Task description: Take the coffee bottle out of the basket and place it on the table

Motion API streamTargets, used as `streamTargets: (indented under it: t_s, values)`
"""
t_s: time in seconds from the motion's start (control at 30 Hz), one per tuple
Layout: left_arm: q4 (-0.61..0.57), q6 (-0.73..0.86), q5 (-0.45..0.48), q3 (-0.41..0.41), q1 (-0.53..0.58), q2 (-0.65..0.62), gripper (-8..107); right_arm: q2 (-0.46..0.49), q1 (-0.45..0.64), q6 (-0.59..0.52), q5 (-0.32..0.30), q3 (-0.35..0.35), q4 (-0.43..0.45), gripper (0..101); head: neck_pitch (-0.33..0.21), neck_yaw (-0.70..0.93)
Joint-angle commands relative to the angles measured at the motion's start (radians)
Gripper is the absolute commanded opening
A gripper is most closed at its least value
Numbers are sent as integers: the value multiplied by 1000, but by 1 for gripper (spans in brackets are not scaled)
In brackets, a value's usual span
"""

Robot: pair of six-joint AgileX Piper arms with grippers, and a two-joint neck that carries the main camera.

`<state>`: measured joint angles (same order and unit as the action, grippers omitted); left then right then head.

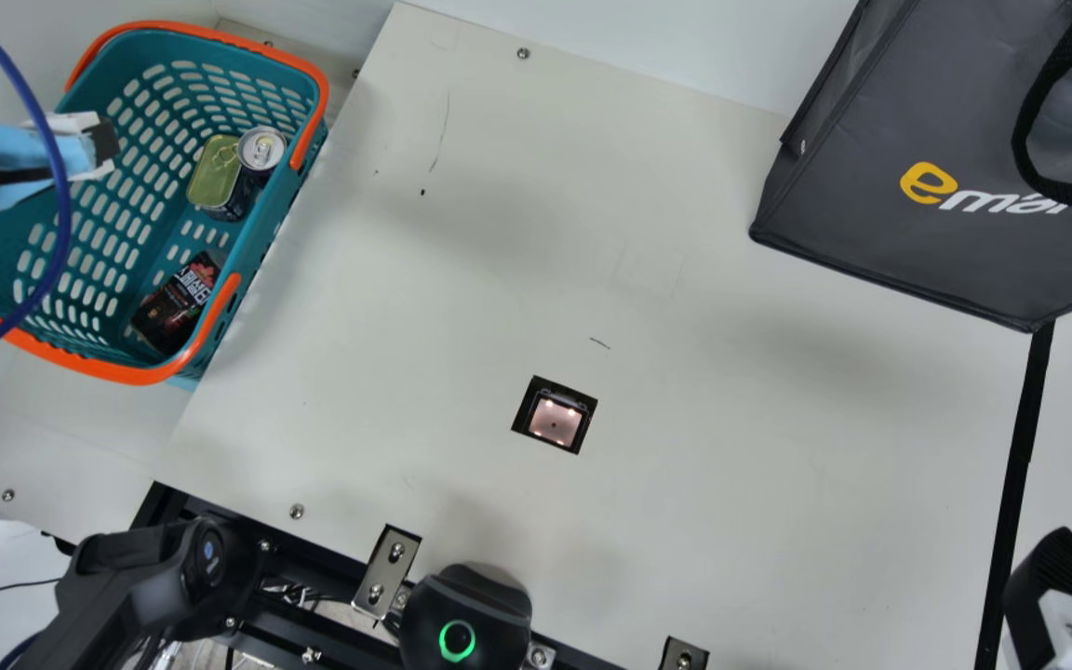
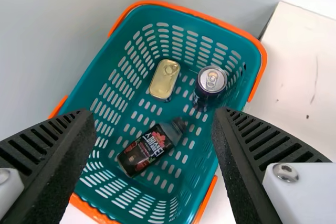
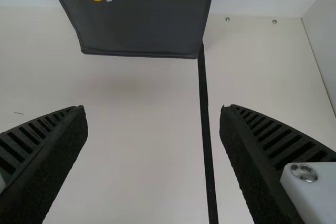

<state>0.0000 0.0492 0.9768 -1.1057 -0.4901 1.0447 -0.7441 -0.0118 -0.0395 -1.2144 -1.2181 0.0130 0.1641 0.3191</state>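
Coffee bottle (image 1: 168, 312) lies in basket (image 1: 136, 375), upper left of main view; left fingers (image 2: 58, 156) apart, likely to straddle it; right fingers (image 3: 58, 156) apart, probably spare.

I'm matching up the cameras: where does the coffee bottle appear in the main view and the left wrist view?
Main view: coffee bottle at left, in the lower end of the basket.
Left wrist view: coffee bottle near the picture's middle, inside the basket.
Shared landmark: silver-topped can, in the same basket.
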Motion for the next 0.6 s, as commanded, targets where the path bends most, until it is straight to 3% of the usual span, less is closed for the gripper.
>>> streamTargets:
  t_s: [0.0, 0.57]
  values:
    - [1, -1, 6, -7, -5, 10, 90, 0, 0, 0, 0, 0, 0, 91, -26, 2]
    - [43, -72, 10, -45, 8, 115, 90, 0, 0, 0, 1, 0, 0, 91, -26, 2]
